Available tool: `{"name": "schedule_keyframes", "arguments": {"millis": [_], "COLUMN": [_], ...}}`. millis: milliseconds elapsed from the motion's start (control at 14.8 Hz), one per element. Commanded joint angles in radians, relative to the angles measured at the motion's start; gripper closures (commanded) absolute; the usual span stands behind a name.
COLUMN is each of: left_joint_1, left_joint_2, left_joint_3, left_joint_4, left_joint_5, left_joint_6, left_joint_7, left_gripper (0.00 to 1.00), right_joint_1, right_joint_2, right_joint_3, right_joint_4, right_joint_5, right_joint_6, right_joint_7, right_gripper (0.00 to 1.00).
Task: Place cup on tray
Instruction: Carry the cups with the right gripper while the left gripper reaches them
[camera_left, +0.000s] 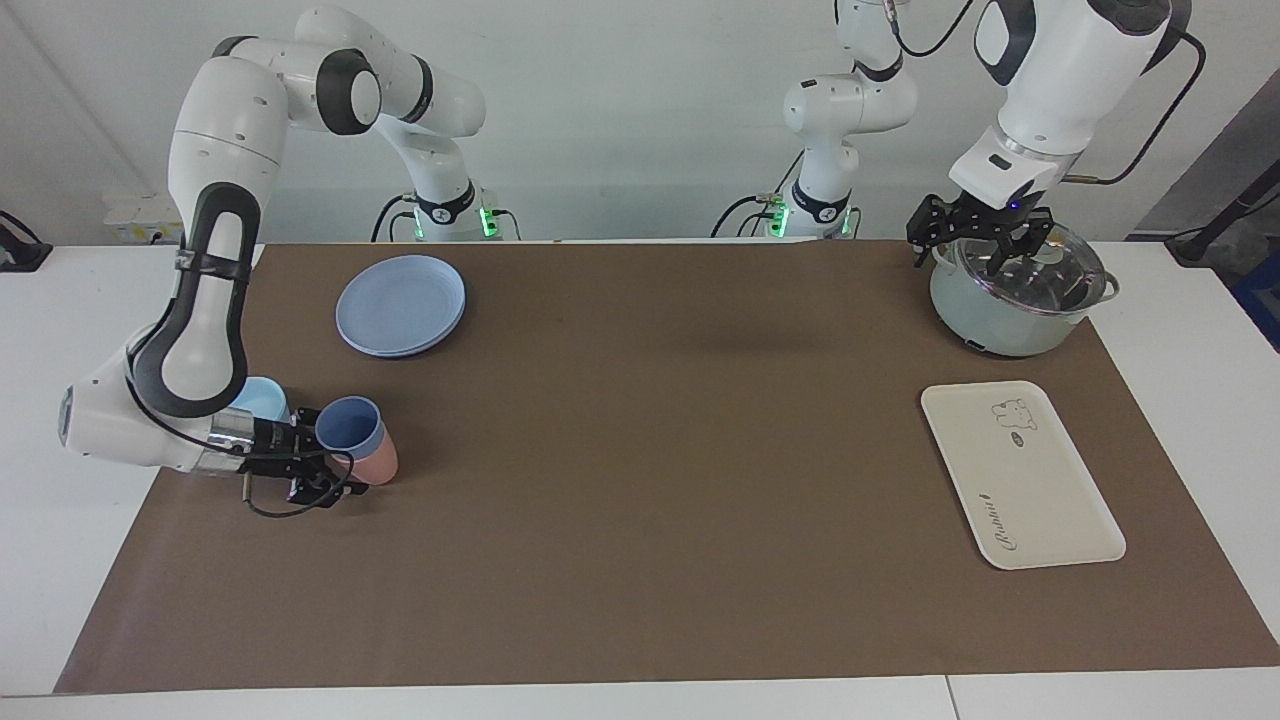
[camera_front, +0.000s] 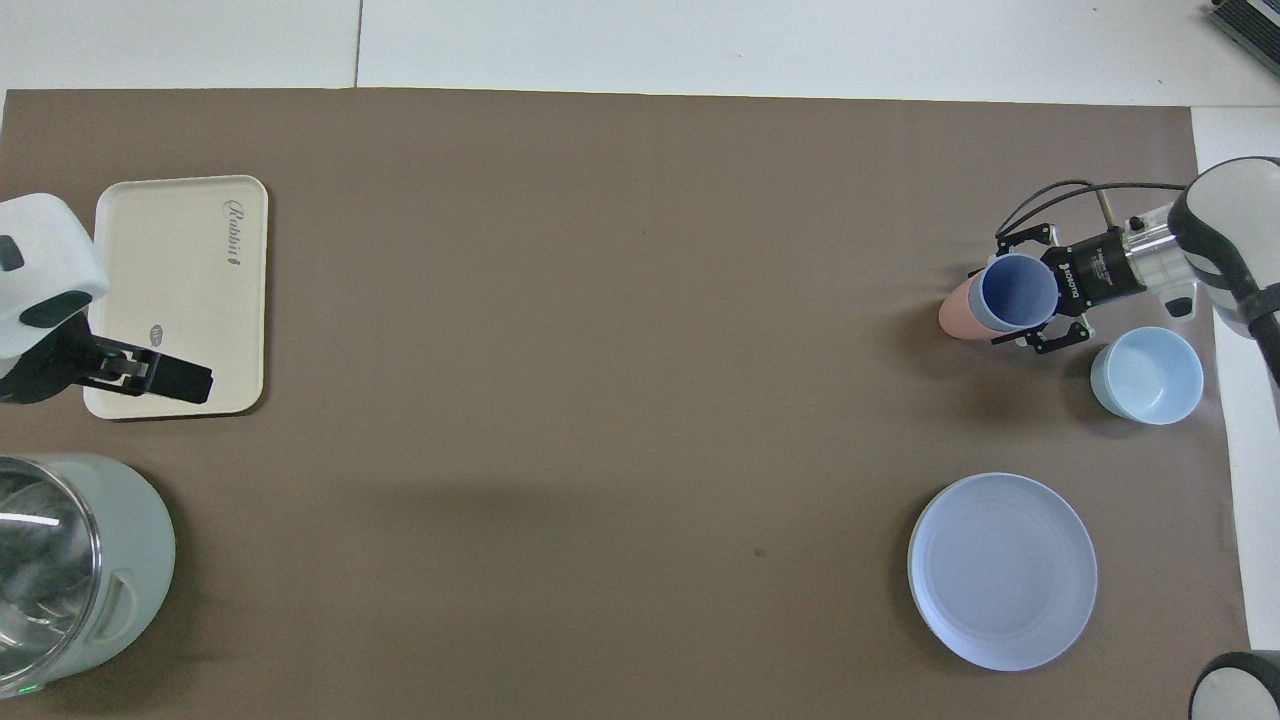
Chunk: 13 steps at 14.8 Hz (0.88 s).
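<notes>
The periwinkle-blue cup (camera_left: 350, 425) (camera_front: 1018, 290) stands nested in a pink tumbler (camera_left: 376, 466) (camera_front: 955, 316) at the right arm's end of the table. My right gripper (camera_left: 325, 455) (camera_front: 1005, 292) lies low and tilted beside it, open, with one finger on each side of the cup's wall. The cream tray (camera_left: 1020, 480) (camera_front: 180, 280) lies flat at the left arm's end, with nothing on it. My left gripper (camera_left: 975, 250) (camera_front: 195, 380) hangs open and raised near the pot, holding nothing.
A light-blue bowl (camera_left: 262, 398) (camera_front: 1147, 375) sits right beside the right wrist. A round blue plate (camera_left: 400, 305) (camera_front: 1002, 570) lies nearer to the robots. A lidded pale-green pot (camera_left: 1015, 300) (camera_front: 70, 570) stands nearer to the robots than the tray.
</notes>
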Motion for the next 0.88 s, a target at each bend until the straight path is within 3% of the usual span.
{"name": "schedule_keyframes", "arguments": {"millis": [0, 67, 135, 202, 337, 808], "left_joint_1": [-0.016, -0.016, -0.016, -0.016, -0.016, -0.042], "left_joint_2": [-0.032, -0.032, -0.032, -0.032, -0.032, -0.031], "left_joint_3": [0.01, 0.01, 0.01, 0.01, 0.01, 0.004], "left_joint_4": [-0.037, -0.037, -0.038, -0.038, -0.038, -0.028], "left_joint_5": [-0.006, -0.006, -0.006, -0.006, -0.006, -0.009], "left_joint_6": [0.027, 0.027, 0.027, 0.027, 0.028, 0.031], "left_joint_7": [0.008, 0.008, 0.008, 0.008, 0.009, -0.041], "left_gripper": [0.0, 0.0, 0.0, 0.0, 0.0, 0.0], "right_joint_1": [-0.005, -0.005, -0.002, -0.001, -0.002, 0.093], "right_joint_2": [-0.041, -0.05, -0.055, -0.064, -0.075, -0.184], "right_joint_3": [0.008, 0.01, 0.008, 0.01, 0.011, 0.011], "right_joint_4": [-0.053, -0.073, -0.093, -0.105, -0.127, -0.217], "right_joint_5": [0.053, 0.069, 0.09, 0.099, 0.148, 0.167], "right_joint_6": [0.002, 0.004, 0.007, 0.005, -0.012, -0.012], "right_joint_7": [0.013, 0.012, 0.009, 0.009, 0.009, 0.019], "right_gripper": [0.09, 0.09, 0.16, 0.37, 1.0, 1.0]}}
